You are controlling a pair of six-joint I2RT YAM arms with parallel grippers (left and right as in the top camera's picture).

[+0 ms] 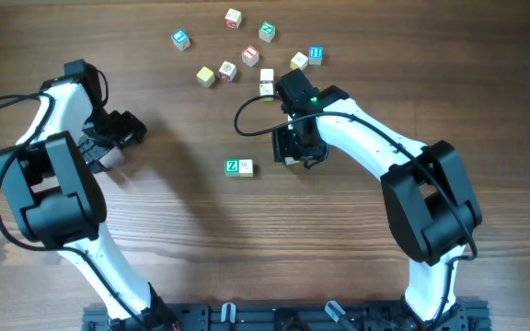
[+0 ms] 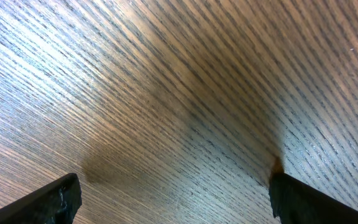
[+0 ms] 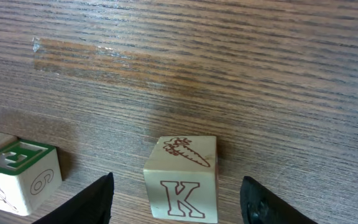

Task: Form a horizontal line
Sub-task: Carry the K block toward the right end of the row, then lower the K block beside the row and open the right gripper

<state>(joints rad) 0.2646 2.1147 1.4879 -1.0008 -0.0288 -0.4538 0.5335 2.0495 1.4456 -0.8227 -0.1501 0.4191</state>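
1. Placement: K cube [image 3: 180, 163] upright on counter [image 3: 229, 62], near horizontal line [image 1: 239, 167], gap to green Z cube [image 3: 17, 169].
2. Noted: right gripper [image 3: 178, 186] apart, flanking K cube without contact; left gripper [image 2: 174, 186] apart, empty.
3. Advise straight lift, no sideways brush.

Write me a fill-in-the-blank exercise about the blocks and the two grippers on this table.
1. The cream block between the fingers of the right gripper shows the letter ___ on its near side.
2. The drawing on top of that block is a ___.
3. Seen from overhead, the green block shows a white ___.
4. The left gripper is open and holds ___.
Missing words: K; carrot; Z; nothing.
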